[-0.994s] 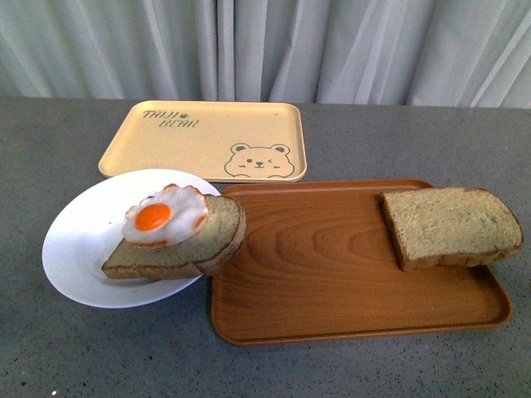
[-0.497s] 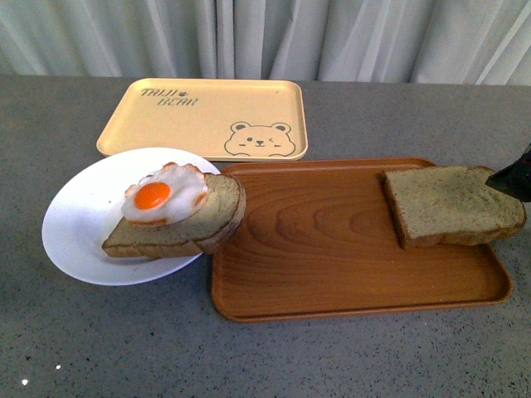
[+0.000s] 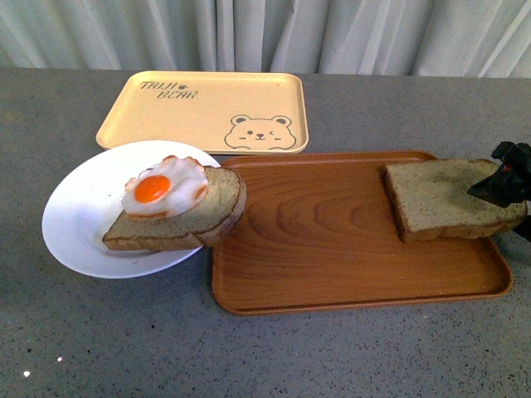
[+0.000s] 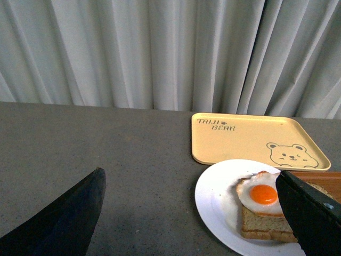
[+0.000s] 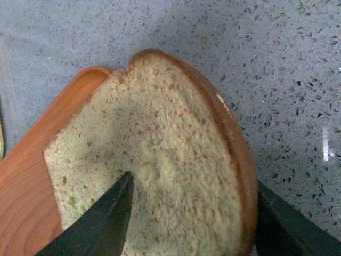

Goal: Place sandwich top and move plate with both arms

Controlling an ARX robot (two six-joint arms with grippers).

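Your right gripper has come into the front view from the bench's right edge. A second ago it was out of sight, half a second ago only a dark tip showed, and now it hangs over the right-hand end of the sandwich top. That slice has not moved. It lies flat on the right end of the wooden tray, its crust end reaching over the tray's rim toward the right edge of the bench.

In the right wrist view the jaws stand apart. One of the fingers is over the speckled crumb and the other sits past the dark crust, so they straddle the slice's end without closing on it. The front view shows only a dark shape at the frame's border, so you cannot tell whether a finger already touches the bread.

Your left gripper is spread wide and empty, held back toward the bench's left edge with the plate ahead of it. The plate sits on the left part of the bench, touching or overlapping the wooden tray's left rim, with the egg-topped slice on it and the yellow tray beyond, toward the far edge.

So the pickup looks about to begin, and nothing has been lifted yet. You will likely need to close on the crust end, then carry the slice across the tray to the egg.
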